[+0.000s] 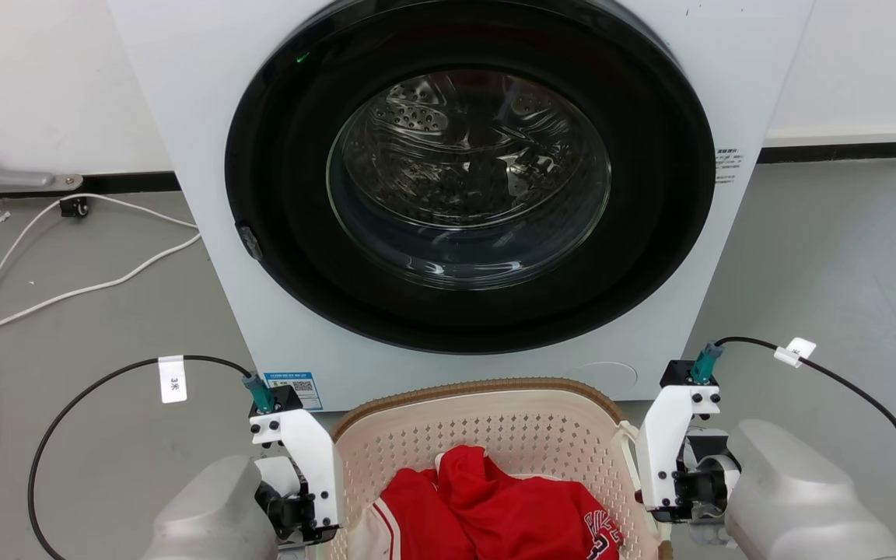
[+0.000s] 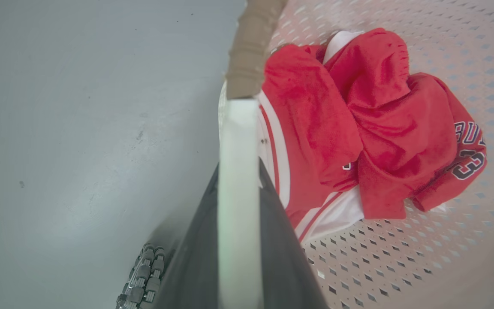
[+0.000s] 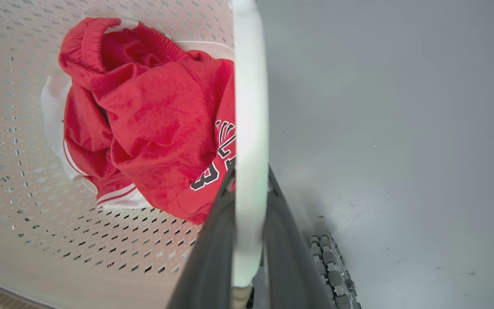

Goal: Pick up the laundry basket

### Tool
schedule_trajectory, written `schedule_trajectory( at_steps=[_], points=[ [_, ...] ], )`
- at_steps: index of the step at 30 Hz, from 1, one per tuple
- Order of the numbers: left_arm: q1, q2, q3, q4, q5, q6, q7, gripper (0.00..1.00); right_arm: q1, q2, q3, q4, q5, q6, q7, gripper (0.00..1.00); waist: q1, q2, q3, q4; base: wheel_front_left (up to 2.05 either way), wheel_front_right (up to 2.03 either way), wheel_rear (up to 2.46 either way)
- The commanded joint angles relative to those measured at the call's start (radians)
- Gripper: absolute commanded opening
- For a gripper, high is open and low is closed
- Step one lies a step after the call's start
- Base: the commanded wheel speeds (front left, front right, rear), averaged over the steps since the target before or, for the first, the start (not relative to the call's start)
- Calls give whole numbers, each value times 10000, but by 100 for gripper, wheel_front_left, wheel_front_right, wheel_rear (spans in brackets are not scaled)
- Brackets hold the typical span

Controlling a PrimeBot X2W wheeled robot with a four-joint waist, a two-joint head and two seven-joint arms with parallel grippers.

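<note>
Pinching the side handles (image 2: 238, 128) between the fingers of left gripper (image 2: 239, 171) and right gripper (image 3: 250, 171); I reckon the laundry basket (image 1: 495, 435) is light, stiff plastic.

Washer (image 1: 463, 194) stood at my 12 o'clock, laundry basket (image 1: 487, 424) before it at 6, garment (image 1: 495, 505) lay inside, my left gripper (image 2: 238, 171) at its 9 o'clock side, right gripper (image 3: 250, 180) at 3.

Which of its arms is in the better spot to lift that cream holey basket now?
Neither leads; both are equally placed. The left gripper is clamped on the left white handle of the cream perforated plastic laundry basket, and the right gripper on the right white handle. Lifting with both together looks best.
</note>
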Motion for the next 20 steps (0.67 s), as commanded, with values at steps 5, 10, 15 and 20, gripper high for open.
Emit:
schedule_trajectory(
  at_steps=[5,10,15,20],
  points=[
    [88,-260,-42,-134,-110,-118,23,0,56,300,-94,-126,-3,137,-36,0,0,0,15,14,0,0,0],
    [100,-266,-57,-134,-102,-119,10,0,35,303,-121,-126,-55,137,-37,0,0,0,29,10,0,0,0],
    [121,-264,-67,-134,-127,-120,-13,0,46,304,-156,-126,-80,137,-27,0,0,0,24,6,0,0,0],
    [138,-265,-78,-134,-151,-121,-21,0,90,314,-186,-127,-101,137,-11,0,0,0,21,2,0,0,0]
  ],
)
